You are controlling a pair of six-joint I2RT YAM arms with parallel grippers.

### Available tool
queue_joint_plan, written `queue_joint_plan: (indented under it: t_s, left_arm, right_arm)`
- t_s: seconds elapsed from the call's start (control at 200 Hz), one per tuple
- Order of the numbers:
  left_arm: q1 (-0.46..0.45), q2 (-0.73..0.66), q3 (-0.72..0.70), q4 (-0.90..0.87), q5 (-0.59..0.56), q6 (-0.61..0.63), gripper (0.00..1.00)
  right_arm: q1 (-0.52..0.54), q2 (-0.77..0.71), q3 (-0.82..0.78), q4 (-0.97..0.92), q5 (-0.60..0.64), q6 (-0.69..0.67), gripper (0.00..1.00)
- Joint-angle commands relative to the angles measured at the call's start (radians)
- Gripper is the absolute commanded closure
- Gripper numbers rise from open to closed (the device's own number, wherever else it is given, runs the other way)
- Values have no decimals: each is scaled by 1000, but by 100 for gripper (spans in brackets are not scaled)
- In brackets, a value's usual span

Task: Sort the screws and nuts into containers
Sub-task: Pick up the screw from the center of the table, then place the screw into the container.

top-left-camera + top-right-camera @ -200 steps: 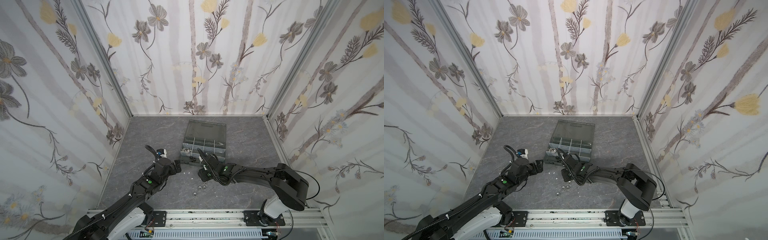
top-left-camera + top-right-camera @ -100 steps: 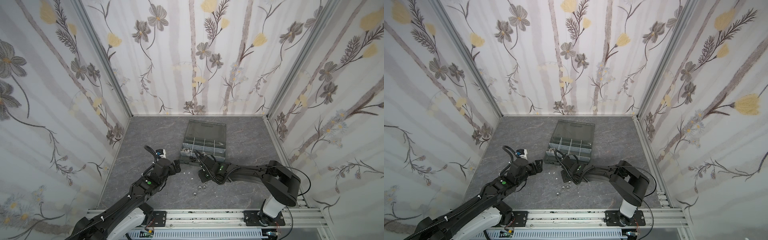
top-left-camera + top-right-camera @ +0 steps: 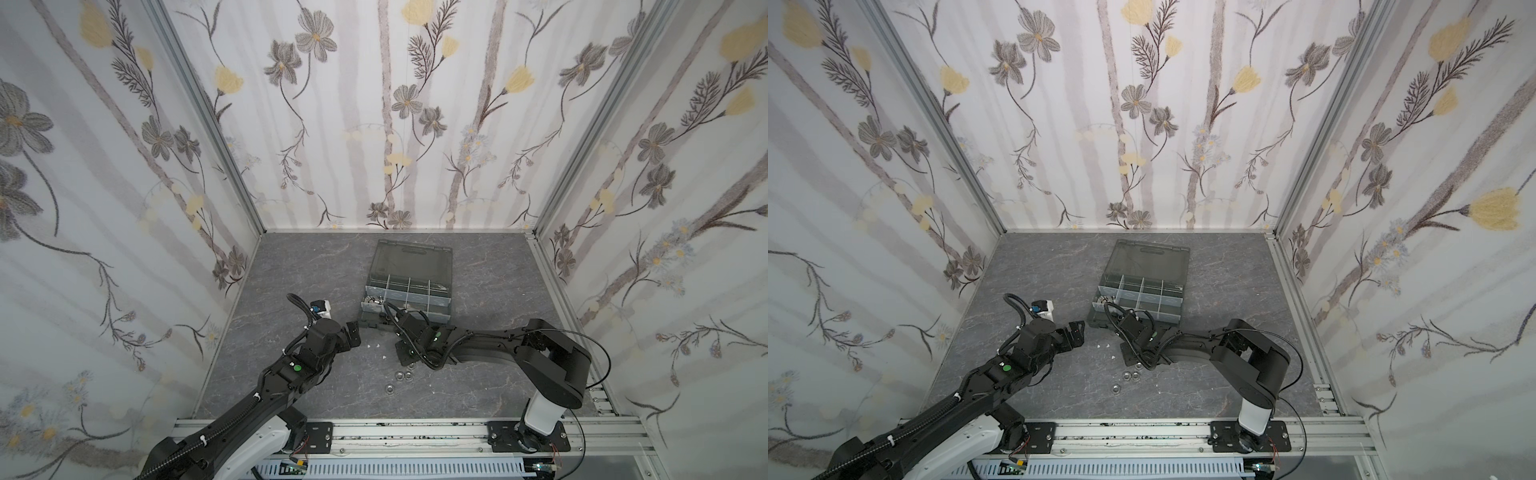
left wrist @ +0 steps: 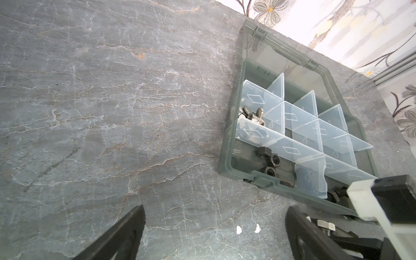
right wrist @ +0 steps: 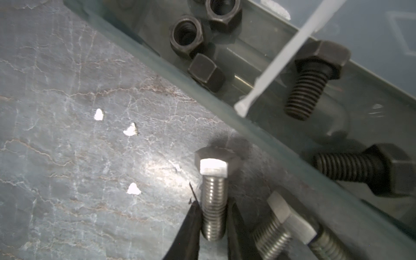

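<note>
Tabletop [image 3: 311,270] veined grey, walls [image 3: 374,124] floral-papered; left fingers [image 4: 121,236] spread wide, right fingers [image 5: 191,229] pinching a silver screw [image 5: 213,202].

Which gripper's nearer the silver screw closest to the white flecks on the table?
Right. The right gripper sits on the silver screw, fingers against both sides of its shaft. The left gripper hangs open beyond the white flecks, apart from it.

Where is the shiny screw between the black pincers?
Right wrist view: the shiny silver hex-head screw lies on the table between the right gripper's fingers, beside the dark grey organiser case.
</note>
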Motion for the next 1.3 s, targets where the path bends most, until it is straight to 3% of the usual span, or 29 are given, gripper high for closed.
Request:
queue_joint_plan:
  t_s: [0.0, 0.25, 0.51, 0.635, 0.954, 1.299]
  left_arm:
    - [2, -10, -5, 8, -19, -12, 0]
    - [2, -13, -8, 6, -22, -15, 0]
    - [1, -15, -12, 6, -29, -16, 0]
    - [2, -19, -9, 6, -35, -14, 0]
    - [1, -26, -15, 8, -27, -19, 0]
    - [1, -28, -16, 8, -22, -21, 0]
  right_arm:
    - [6, 7, 4, -27, 19, -9, 82]
    - [12, -29, 23, -41, 10, -51, 91]
    - [5, -148, 116, -115, 40, -138, 91]
    - [-49, -165, 198, -141, 65, -206, 90]
    - [-219, -22, 381, -110, 10, -321, 93]
    - [-255, 134, 489, -113, -21, -347, 94]
